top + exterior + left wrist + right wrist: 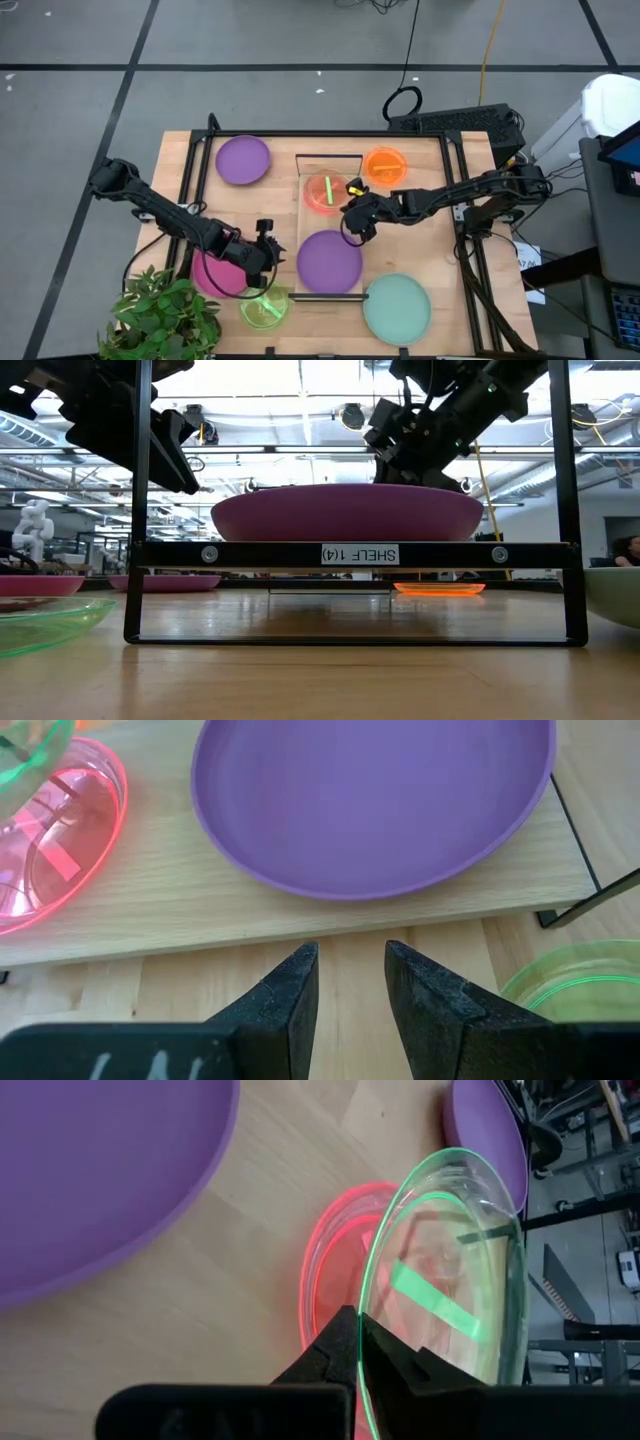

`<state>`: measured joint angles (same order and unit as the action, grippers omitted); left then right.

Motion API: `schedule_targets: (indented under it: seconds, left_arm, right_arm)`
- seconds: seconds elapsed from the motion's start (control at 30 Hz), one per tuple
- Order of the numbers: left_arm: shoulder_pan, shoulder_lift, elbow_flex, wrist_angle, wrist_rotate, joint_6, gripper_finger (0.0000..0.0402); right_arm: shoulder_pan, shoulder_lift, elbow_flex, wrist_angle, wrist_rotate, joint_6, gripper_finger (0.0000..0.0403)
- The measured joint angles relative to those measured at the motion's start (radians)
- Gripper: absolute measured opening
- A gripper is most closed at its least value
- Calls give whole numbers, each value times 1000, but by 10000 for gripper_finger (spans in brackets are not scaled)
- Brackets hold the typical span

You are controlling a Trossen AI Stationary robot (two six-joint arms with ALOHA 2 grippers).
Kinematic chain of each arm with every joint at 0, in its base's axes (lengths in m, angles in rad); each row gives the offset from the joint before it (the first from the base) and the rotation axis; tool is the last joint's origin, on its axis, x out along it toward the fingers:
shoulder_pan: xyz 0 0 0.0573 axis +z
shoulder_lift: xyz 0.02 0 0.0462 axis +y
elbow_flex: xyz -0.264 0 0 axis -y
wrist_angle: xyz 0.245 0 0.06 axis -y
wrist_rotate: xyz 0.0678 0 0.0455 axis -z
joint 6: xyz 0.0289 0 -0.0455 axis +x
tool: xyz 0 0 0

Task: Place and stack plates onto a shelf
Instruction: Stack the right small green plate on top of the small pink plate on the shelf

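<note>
1. Between the right gripper's (pixel 358 1348) closed jaws sits the rim of a neon green plate (pixel 455 1270), held tilted over the pink-red plate (pixel 340 1270) on the shelf (pixel 318 215).
2. Ahead of the left gripper's (pixel 350 982) parted, empty jaws lies the purple plate (pixel 370 800), also on the shelf.

The light-wood table (pixel 430 190) carries the shelf (pixel 298 225), a purple plate (pixel 243 160), an orange plate (pixel 385 165), a magenta plate (pixel 215 275), a neon green plate (pixel 263 308), a pale teal plate (pixel 397 308) and a leafy plant (pixel 165 315). On the shelf lie a larger purple plate (pixel 330 262) and a pink-red plate (pixel 318 198).
</note>
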<state>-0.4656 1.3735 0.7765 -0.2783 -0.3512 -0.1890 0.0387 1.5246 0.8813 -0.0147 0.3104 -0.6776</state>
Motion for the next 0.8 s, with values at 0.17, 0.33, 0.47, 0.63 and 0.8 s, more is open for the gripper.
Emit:
schedule_targets:
  seconds: [0.17,0.33,0.47,0.63,0.8]
  left_arm:
    - [0,0,0,0,0,3,124]
    - [0,0,0,0,-9,6,124]
    - [0,0,0,0,-10,6,124]
    - [0,0,0,0,-10,6,124]
    - [0,0,0,0,-11,6,124]
  right_arm:
    - [1,0,-1,6,-4,4,0]
    - [0,9,-1,16,-10,10,0]
    - [0,14,-2,21,-25,9,0]
    - [0,16,-2,37,-27,9,0]
    - [0,16,-2,41,-28,8,4]
